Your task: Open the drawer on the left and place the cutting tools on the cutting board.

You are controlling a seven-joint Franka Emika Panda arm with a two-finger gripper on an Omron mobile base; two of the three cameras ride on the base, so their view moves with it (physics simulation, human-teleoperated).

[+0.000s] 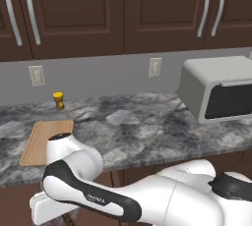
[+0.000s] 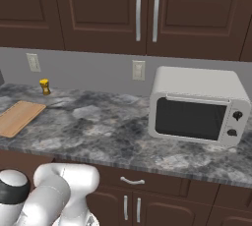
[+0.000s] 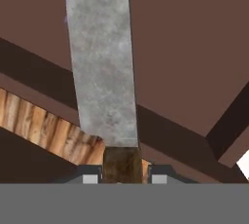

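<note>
We see the knife (image 3: 102,62) in the hand view: broad silver-grey blade extending away from the camera, dark brown handle nearest it, over the brown drawer (image 3: 189,47) interior. The cutting board (image 1: 45,141), light tan and flat, lies near the counter's front left edge.

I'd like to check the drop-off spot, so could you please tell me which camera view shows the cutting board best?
The left base view: the cutting board lies near and almost whole on the counter, only its near right edge hidden by the arm. The right base view catches it small and cut off at the left edge.
</note>
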